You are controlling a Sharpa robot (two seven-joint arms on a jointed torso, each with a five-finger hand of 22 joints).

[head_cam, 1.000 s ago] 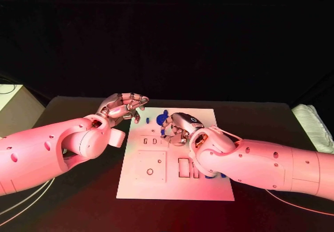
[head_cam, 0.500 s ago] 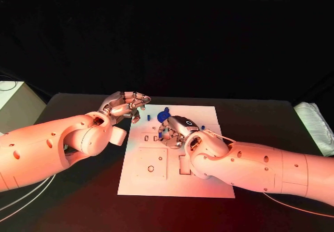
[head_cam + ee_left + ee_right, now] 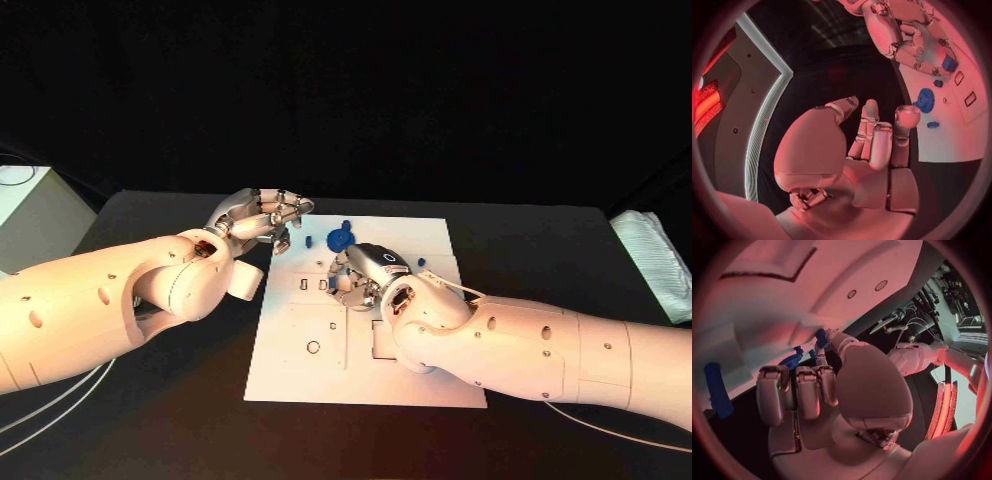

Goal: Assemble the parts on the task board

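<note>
Right hand: the right hand (image 3: 368,272) is low over the upper middle of the white board (image 3: 310,380), fingers curled down around a small blue piece (image 3: 949,63); it seems to pinch it at the fingertips.
Left hand: the left hand (image 3: 263,217) hovers off the board's upper left corner, above the black counter (image 3: 173,420), fingers loosely bent with gaps between them, holding nothing.
Other pieces: a round blue gear (image 3: 339,239) sits on the board's far edge, just beyond the right hand; a small blue peg (image 3: 309,241) stands beside it.
Slots: rectangular cutouts (image 3: 313,286) lie just beside the right fingertips.
Risk: I'd guess the pinched piece could tilt and jam, or slip out, since the fingers hide the slot it is aimed at.
Second risk: the knuckles are near the gear and might nudge it.
</note>
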